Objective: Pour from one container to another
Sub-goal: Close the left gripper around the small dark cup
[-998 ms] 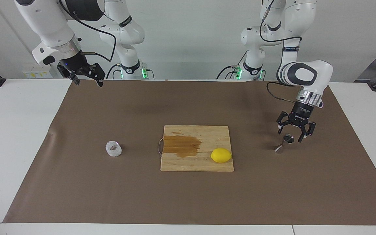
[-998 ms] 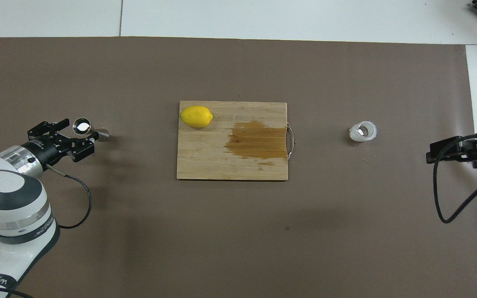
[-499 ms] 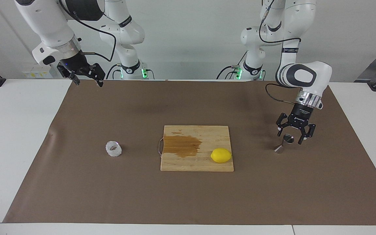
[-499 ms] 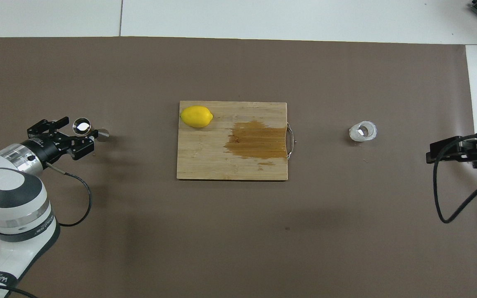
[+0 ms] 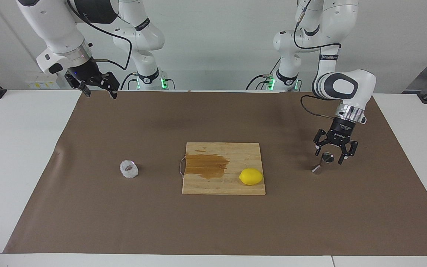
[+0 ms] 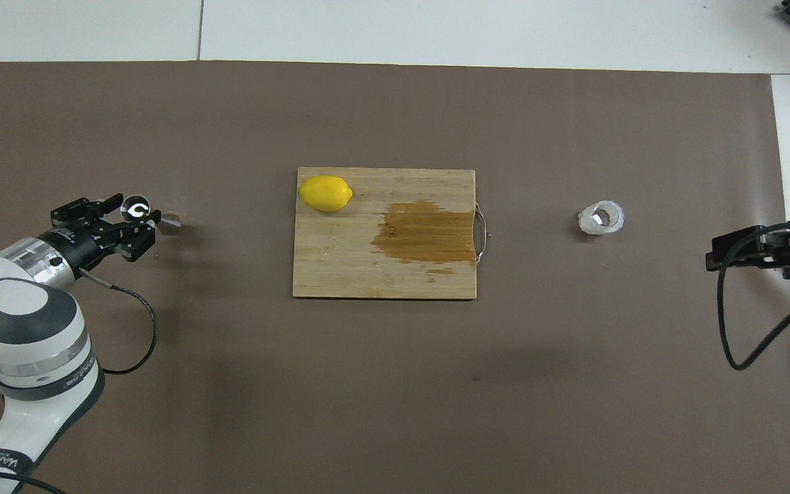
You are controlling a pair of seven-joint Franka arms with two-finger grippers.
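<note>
No lower now than a second ago, my left gripper (image 5: 330, 154) straddles the steel jigger (image 5: 323, 162), fingers narrowing around its upper cone; whether they grip yet I cannot tell. Brown paper mat (image 5: 213, 226) covers the table. On it, a bamboo cutting board (image 5: 224, 187) with a dark wet stain carries a smooth lemon (image 5: 251, 176). My right gripper (image 5: 98, 89) waits wide open. The faceted glass cup (image 5: 129, 169) stands toward the right arm's end.

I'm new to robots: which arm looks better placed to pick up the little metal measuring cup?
The left. Its hand already straddles the steel jigger at its own end of the table. The right hand waits raised near its base, and the glass cup is closer to it.
</note>
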